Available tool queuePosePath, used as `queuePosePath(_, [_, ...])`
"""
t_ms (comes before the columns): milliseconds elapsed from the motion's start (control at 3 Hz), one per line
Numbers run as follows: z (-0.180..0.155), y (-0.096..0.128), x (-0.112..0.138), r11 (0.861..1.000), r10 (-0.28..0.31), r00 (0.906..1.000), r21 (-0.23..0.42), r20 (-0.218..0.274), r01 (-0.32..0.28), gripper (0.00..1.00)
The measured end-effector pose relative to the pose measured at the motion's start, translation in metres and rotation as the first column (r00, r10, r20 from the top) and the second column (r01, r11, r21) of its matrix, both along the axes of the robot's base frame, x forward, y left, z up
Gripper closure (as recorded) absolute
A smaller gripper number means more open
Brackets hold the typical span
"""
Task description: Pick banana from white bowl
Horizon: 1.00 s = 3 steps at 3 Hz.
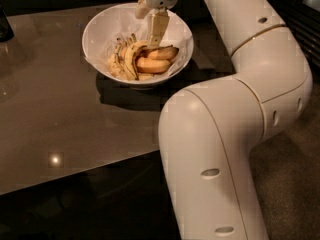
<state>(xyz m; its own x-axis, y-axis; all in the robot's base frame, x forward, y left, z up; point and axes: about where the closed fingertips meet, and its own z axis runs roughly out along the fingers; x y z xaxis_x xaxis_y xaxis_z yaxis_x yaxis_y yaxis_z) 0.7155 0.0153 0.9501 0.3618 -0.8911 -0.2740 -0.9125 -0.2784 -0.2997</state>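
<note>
1. The bench (60,109) has open surface to the left of the white bowl (97,26) and in front of it. Its front edge runs along the lower part of the view until the robot arm (225,134) hides it.
2. The bowl stands toward the far right of the bench, with the arm's big elbow near its right rim.
3. The end effector (156,31) hangs over the bowl and reaches down inside the rim. Its tip is just above the fruit. I cannot tell how far open it is, but it has hold of nothing.
4. Count: one bowl, and one bunch of bananas, long, curved and speckled, lying in the bowl's left half.
5. Two plumper orange-yellow bananas (152,65) lie just beside it on the right.
6. One dark object (5,26) stands at the bench's far left edge, well apart from the bowl.
</note>
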Motion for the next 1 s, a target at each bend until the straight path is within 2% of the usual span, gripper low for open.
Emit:
queuePosePath(667, [-0.0079,0.0017,-0.0050,0.999,-0.033,0.9982,0.012,-0.051,0.034,0.43])
queuePosePath(1000, [-0.0094,0.0018,-0.0065,0.999,-0.045,0.9968,0.017,-0.066,0.047,0.45])
